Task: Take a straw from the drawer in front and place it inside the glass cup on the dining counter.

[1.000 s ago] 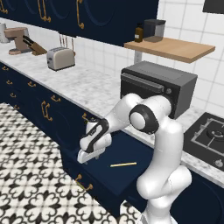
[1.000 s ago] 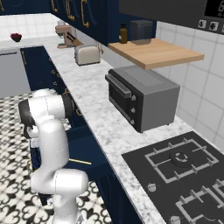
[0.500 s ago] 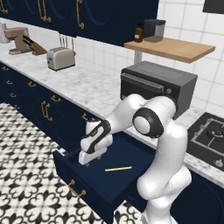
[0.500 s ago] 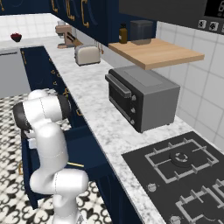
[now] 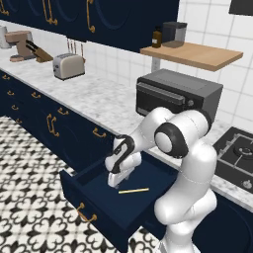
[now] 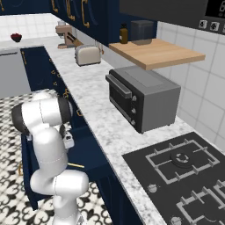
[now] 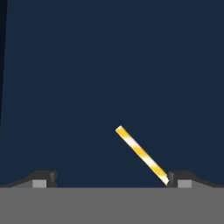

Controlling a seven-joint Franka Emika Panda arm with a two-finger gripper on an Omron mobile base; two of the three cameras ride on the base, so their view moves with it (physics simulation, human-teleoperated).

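The drawer stood pulled open, the yellow straw lying flat on its floor. The hand hung just beside it, spread wide and empty. Picking it up and carrying it to the cup remained undone.

In your hand view the straw runs down behind one dark fingertip, so you can't see its near end. In your right base view the white arm hides most of the drawer — only a short bit of straw shows. In your left base view the pincer is too small to tell if it touches the drawer floor.
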